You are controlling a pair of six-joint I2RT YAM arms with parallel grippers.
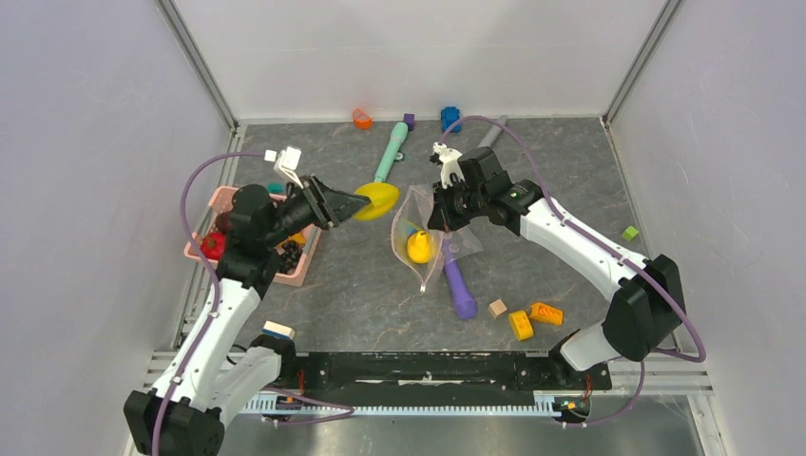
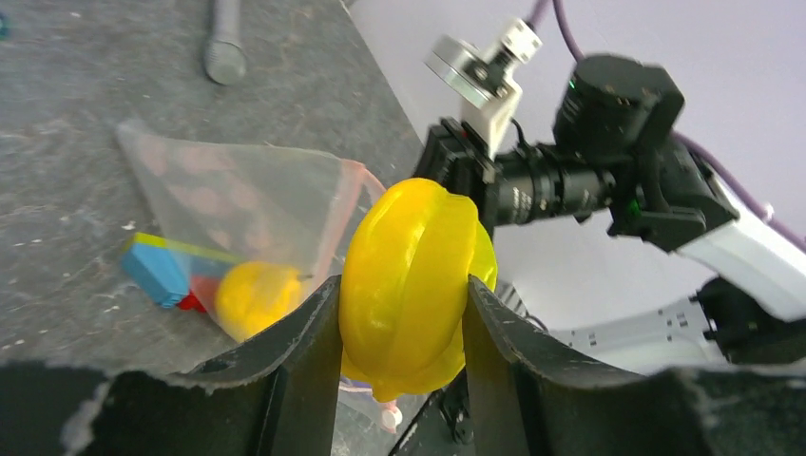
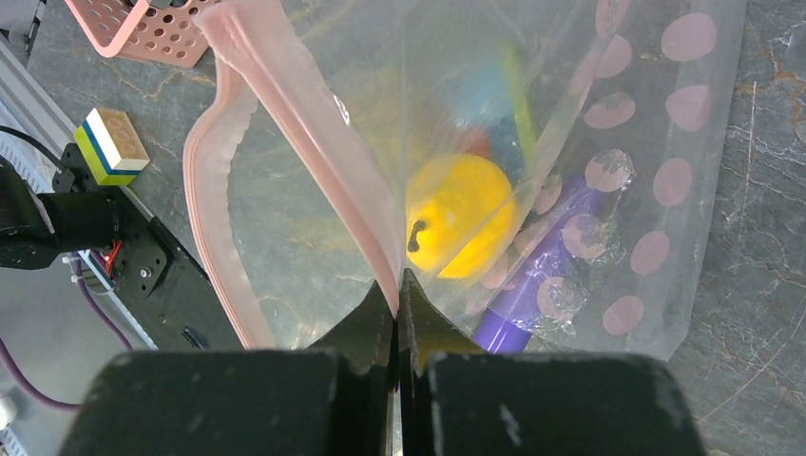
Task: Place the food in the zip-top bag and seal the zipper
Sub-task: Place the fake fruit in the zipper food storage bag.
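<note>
Top view, left gripper [image 1: 359,203]: clamped on a yellow ridged toy fruit [image 1: 380,198], fingers spread only as wide as the fruit.
Top view, yellow ridged toy fruit: centre of frame, just left of the bag; long axis runs left to right, tapered end toward the bag.
Top view, right gripper [image 1: 439,217]: clenched on the upper right edge of the zip-top bag [image 1: 416,220].
Top view, zip-top bag: centre of frame, long axis running up and down the picture; a round yellow fruit [image 1: 419,247] sits inside, and a purple stick [image 1: 460,290] lies at its lower right.
Top view, pink basket [image 1: 297,278]: left of frame under the left arm, a red toy [image 1: 213,245] in it.
Left wrist view, left gripper [image 2: 401,285]: both fingers press the sides of the yellow ridged toy fruit [image 2: 413,266], ridges running upright in the frame.
Left wrist view, zip-top bag [image 2: 247,190]: left of centre on the table, holding the round yellow fruit [image 2: 255,296]; a multicoloured block [image 2: 157,269] lies partly behind the bag.
Right wrist view, right gripper [image 3: 397,285]: fingertips pinched tight on the zipper [image 3: 318,152], no gap showing.
Right wrist view, zipper: pink strip slanting from upper left down to the fingertips; the mouth's other strip bows away to the left, so the mouth gapes.
Right wrist view, round yellow fruit [image 3: 459,228]: centre, inside the bag.
</note>
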